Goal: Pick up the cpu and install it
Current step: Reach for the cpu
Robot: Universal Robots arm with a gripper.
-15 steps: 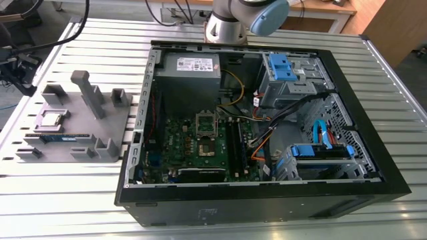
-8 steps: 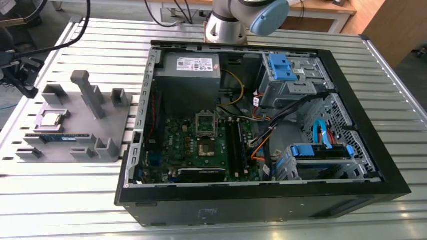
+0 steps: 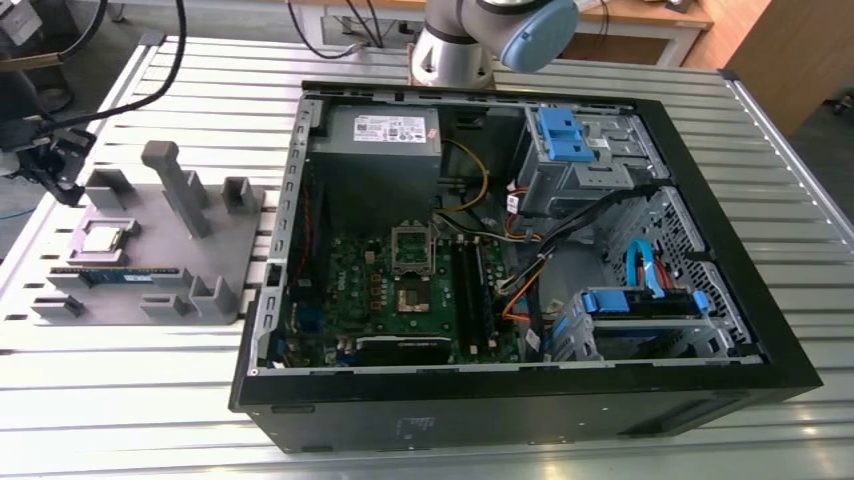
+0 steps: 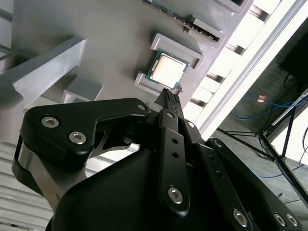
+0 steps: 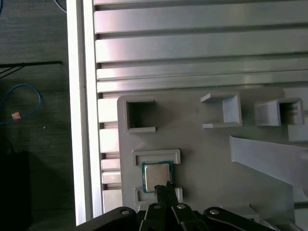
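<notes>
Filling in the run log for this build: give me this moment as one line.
gripper: shut, empty, tips near cpu | cpu: lying in grey holder, not picked up | install: not done

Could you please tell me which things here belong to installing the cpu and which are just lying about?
For the job: cpu, gripper, socket.
Lying about: memory stick, power supply, cables.

Ribbed aluminium table (image 3: 747, 150) — dark floor (image 5: 33, 159), blue cable (image 5: 29, 86).
</notes>
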